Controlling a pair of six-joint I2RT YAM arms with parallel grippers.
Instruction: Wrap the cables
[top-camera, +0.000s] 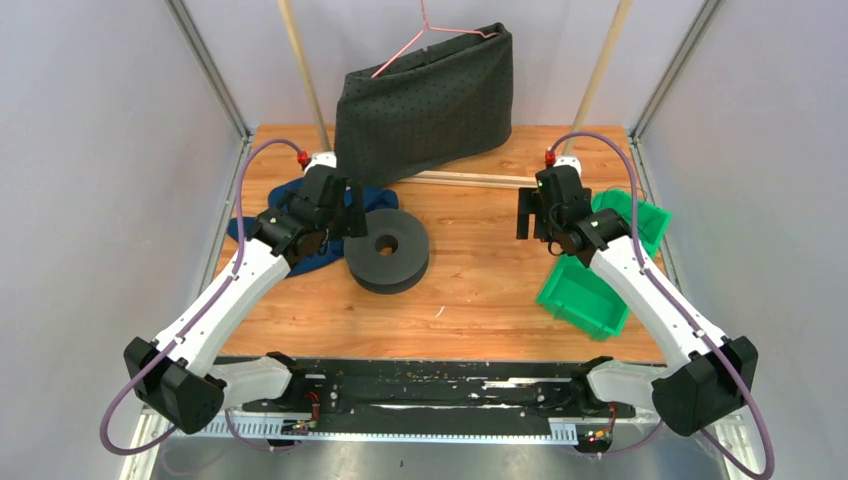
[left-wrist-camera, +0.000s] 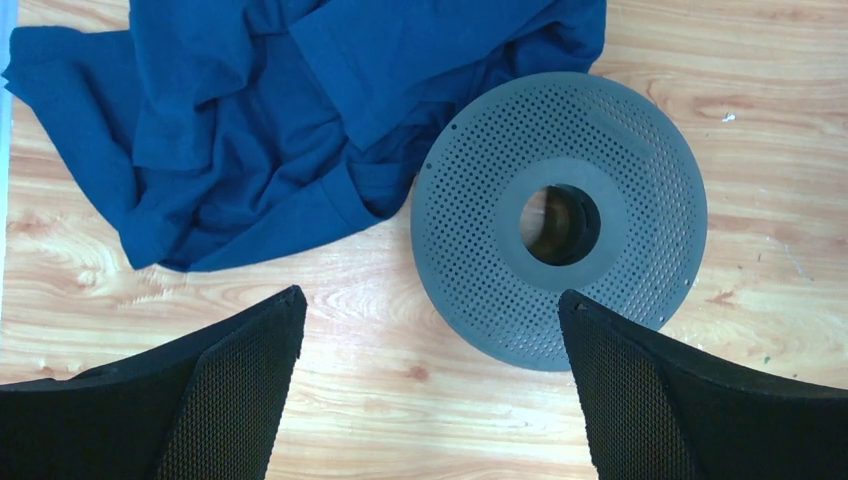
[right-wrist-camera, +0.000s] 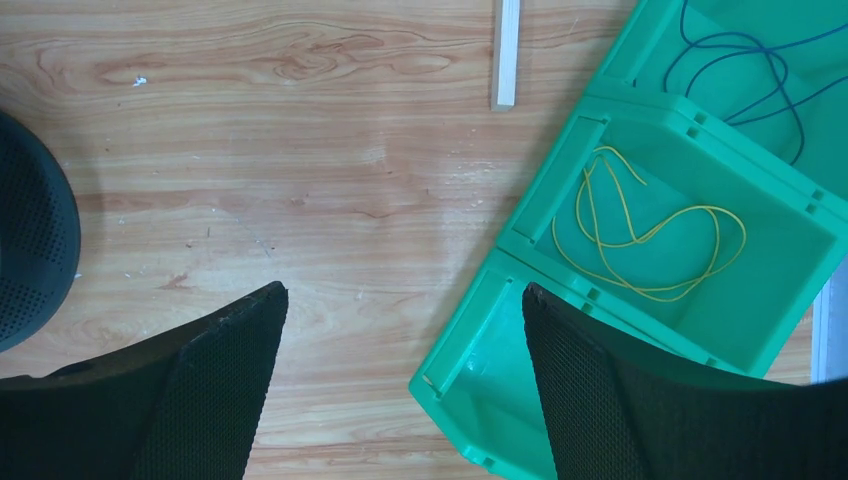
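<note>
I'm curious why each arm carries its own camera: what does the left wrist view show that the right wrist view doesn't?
Only the left wrist view: a crumpled blue cloth and the centre hole of the grey perforated spool.
Only the right wrist view: green bins, one holding the thin yellow wire and another a blue wire, plus a white stick.
Both: the wooden table, some of the spool (only its edge on the right), and each arm's own black jaws, open.
</note>
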